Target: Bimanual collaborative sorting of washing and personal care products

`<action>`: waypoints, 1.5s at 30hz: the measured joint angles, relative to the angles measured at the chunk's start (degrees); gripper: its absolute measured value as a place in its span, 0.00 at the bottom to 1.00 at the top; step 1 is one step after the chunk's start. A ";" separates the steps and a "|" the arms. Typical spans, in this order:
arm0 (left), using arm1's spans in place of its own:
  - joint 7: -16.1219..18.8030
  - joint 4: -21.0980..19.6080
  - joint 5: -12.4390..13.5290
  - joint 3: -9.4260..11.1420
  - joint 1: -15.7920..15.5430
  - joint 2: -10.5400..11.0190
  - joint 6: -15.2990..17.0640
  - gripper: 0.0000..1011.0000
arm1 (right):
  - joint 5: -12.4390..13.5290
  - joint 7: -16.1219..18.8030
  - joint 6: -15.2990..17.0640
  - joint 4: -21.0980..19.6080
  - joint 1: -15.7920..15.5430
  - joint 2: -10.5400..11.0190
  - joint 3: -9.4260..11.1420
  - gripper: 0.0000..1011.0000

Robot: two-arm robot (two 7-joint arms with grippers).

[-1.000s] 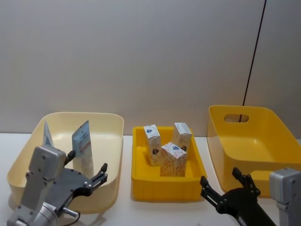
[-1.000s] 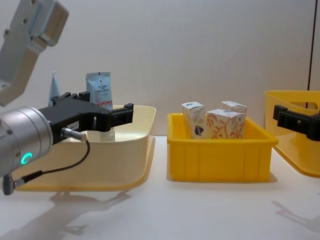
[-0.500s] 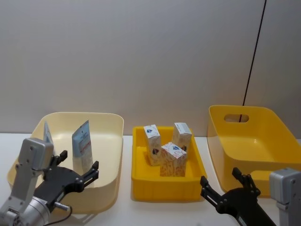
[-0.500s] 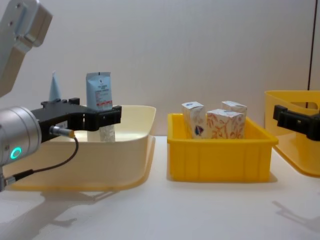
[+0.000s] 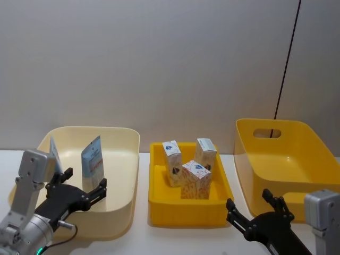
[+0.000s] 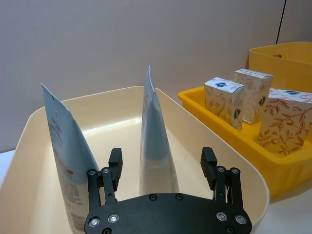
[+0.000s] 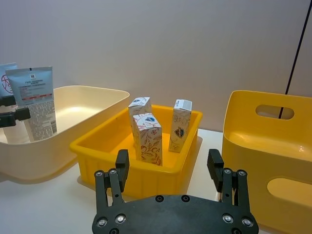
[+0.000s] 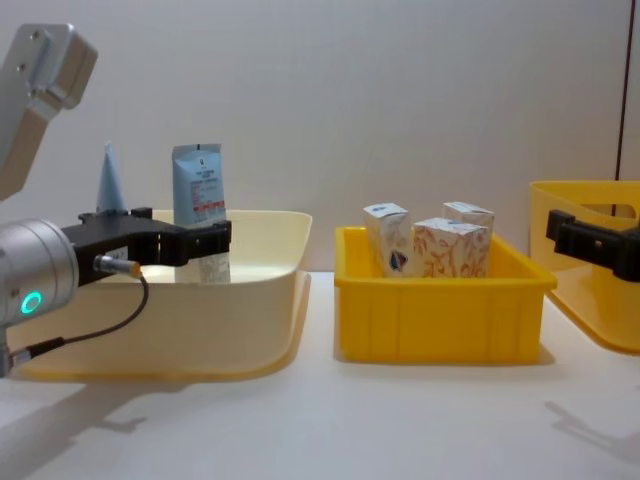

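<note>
Two squeeze tubes (image 5: 92, 164): upright on caps in cream bin (image 5: 130, 175), left end of table (image 5: 186, 239).
Three cartons (image 5: 195, 180): upright in yellow tray (image 5: 186, 219), table centre.
Yellow handled bin (image 5: 287, 159): right end.
Left end effector (image 5: 85, 180): fingers apart, gripping nothing, over cream bin's near part, just short of tubes.
Right end effector (image 5: 248, 201): fingers apart, holding nothing, near table's front edge, right of tray.

Two upright tubes (image 5: 92, 162), three cartons (image 5: 195, 179), apparently upright
</note>
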 joint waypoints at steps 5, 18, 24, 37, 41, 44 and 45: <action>-1.45 2.46 -0.11 0.16 -1.80 -0.78 -0.88 0.99 | 0.00 0.00 0.00 0.00 0.00 0.00 0.00 0.99; -4.27 9.38 0.20 0.86 -6.86 -3.33 -2.75 0.99 | 0.00 0.00 0.00 0.00 0.00 0.00 0.00 0.99; -4.73 10.85 0.47 1.02 -7.94 -3.91 -3.00 0.96 | 0.00 0.00 0.00 0.00 0.00 0.00 0.00 0.99; -5.29 12.74 0.78 1.19 -9.34 -4.66 -3.34 0.58 | 0.00 0.00 0.00 0.00 0.00 0.00 0.00 0.99; -5.36 12.98 0.81 1.22 -9.52 -4.75 -3.37 0.46 | 0.00 0.00 0.00 0.00 0.00 0.00 0.00 0.99; -5.39 13.10 0.83 1.23 -9.60 -4.81 -3.38 0.40 | 0.00 0.00 0.00 0.00 0.00 0.00 0.00 0.99; -5.42 13.16 0.84 1.24 -9.65 -4.83 -3.40 0.33 | 0.00 0.00 0.00 0.00 0.00 0.00 0.00 0.99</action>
